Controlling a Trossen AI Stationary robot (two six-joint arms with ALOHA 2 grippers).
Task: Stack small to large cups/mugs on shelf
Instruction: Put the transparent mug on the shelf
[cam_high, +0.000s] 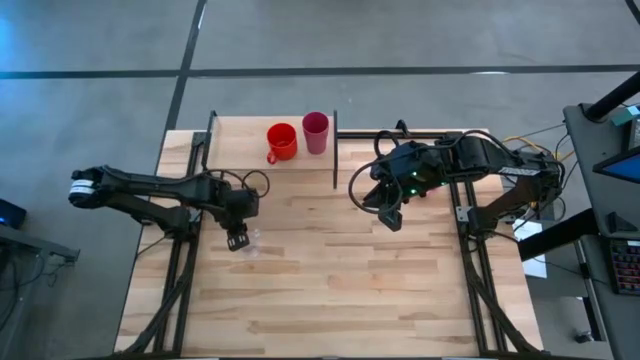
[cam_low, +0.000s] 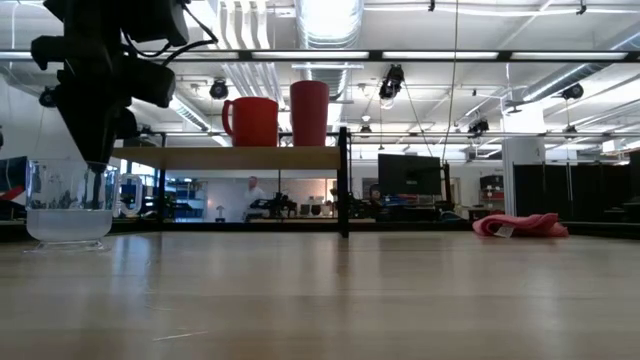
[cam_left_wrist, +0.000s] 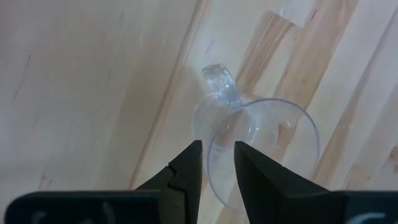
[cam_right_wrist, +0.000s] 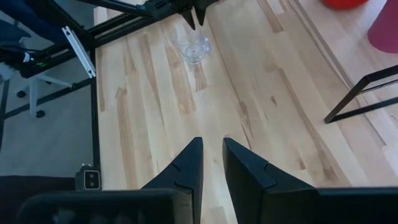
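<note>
The small clear glass cup (cam_left_wrist: 261, 143) stands upright on the plank tabletop; it also shows in the high view (cam_high: 251, 241) and the low view (cam_low: 68, 205). My left gripper (cam_left_wrist: 217, 163) comes down on it from above and is part open at its rim. The red mug (cam_high: 282, 141) and the magenta-pink tumbler (cam_high: 315, 132) stand side by side on the wooden shelf (cam_high: 240, 140). My right gripper (cam_high: 391, 216) hangs slightly open and empty above the table, right of the shelf. My left gripper does not yet hold the cup's wall at the rim (cam_left_wrist: 210, 155). The fingers point down from above. The cup stands upright with its base on the table (cam_low: 68, 238).
A black upright post (cam_high: 334, 150) marks the shelf's right end and another (cam_high: 208, 140) its left end. A pink cloth (cam_low: 520, 225) lies far off at the right in the low view. Bare planks (cam_high: 340, 290) lie toward the near edge.
</note>
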